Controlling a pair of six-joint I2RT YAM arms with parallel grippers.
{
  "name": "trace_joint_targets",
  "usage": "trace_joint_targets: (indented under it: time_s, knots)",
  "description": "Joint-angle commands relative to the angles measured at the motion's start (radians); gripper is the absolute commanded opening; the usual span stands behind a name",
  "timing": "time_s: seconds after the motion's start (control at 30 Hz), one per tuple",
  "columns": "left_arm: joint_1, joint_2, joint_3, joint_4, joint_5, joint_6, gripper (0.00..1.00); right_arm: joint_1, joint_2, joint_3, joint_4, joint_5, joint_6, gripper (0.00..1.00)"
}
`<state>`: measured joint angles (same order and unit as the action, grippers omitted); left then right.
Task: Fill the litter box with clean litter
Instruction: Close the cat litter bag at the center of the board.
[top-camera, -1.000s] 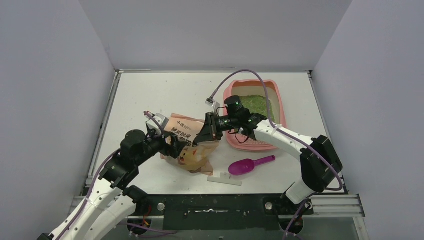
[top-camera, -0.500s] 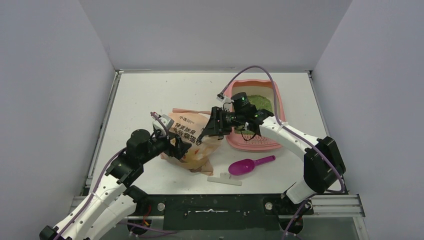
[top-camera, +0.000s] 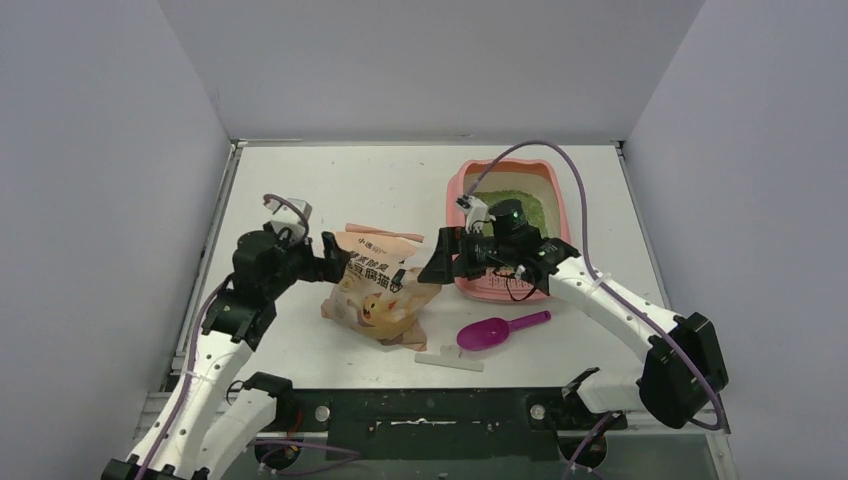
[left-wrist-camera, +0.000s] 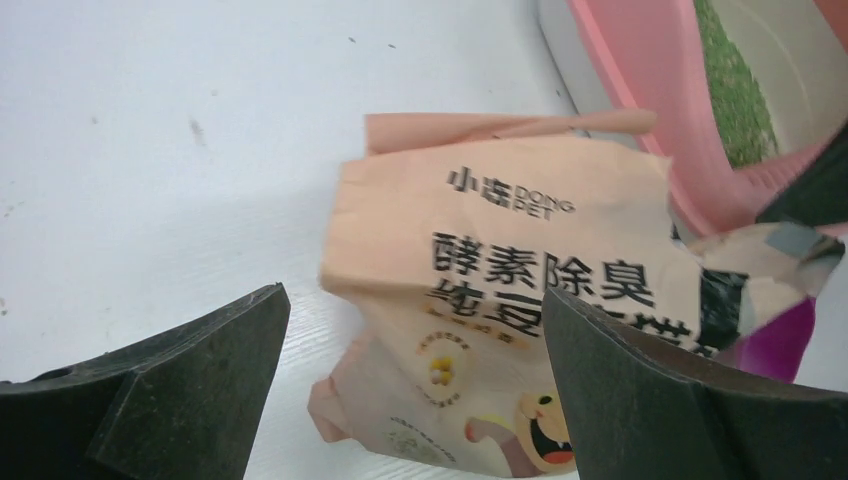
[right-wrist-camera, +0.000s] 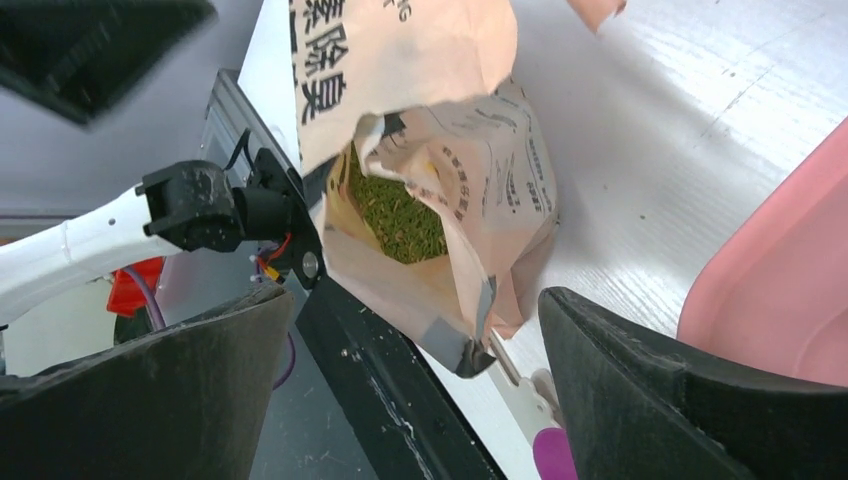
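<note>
On the table's (top-camera: 300, 190) far right side, the box (top-camera: 490, 288) lay with its slotted end toward the arms. A bed of green litter (top-camera: 535, 207) lay inside it, partly hidden by the right arm. Just left of the box we saw the bag (top-camera: 375, 285) slumped on its side, its open mouth turned toward the box. The right wrist view showed more green granules inside the bag.

The left gripper (top-camera: 338, 258) hovered at the bag's left edge, jaws spread wide and holding nothing. Whether a fingertip brushed the paper, we could not tell. The right gripper (top-camera: 433, 257) hung between bag and box, just left of the box's rim, its jaws likewise wide apart and empty.

A magenta scoop (top-camera: 490, 330) lay near the bag's near corner, apart from the box. A white strip (top-camera: 450, 358) lay just beside the scoop's bowl.
</note>
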<state>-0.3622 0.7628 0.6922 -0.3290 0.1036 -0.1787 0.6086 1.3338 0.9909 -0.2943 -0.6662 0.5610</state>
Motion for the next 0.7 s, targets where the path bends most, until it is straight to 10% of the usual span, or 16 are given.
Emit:
trace_joint_targets:
  time_s: [0.0, 0.27, 0.47, 0.67]
  knots:
    - [0.232, 0.019, 0.041, 0.110, 0.259, -0.087, 0.97, -0.004, -0.076, -0.098, 0.190, -0.059, 0.037, 1.00]
    - [0.436, 0.276, 0.009, 0.436, 0.649, -0.205, 0.97, 0.012, -0.148, -0.431, 0.881, 0.048, 0.288, 1.00]
    - [0.445, 0.429, -0.028, 0.640, 0.737, -0.294, 0.97, 0.074, -0.123, -0.484, 1.042, 0.158, 0.207, 0.98]
    - [0.445, 0.516, -0.056, 0.808, 0.834, -0.398, 0.92, 0.113, -0.045, -0.483, 1.159, 0.151, 0.253, 0.72]
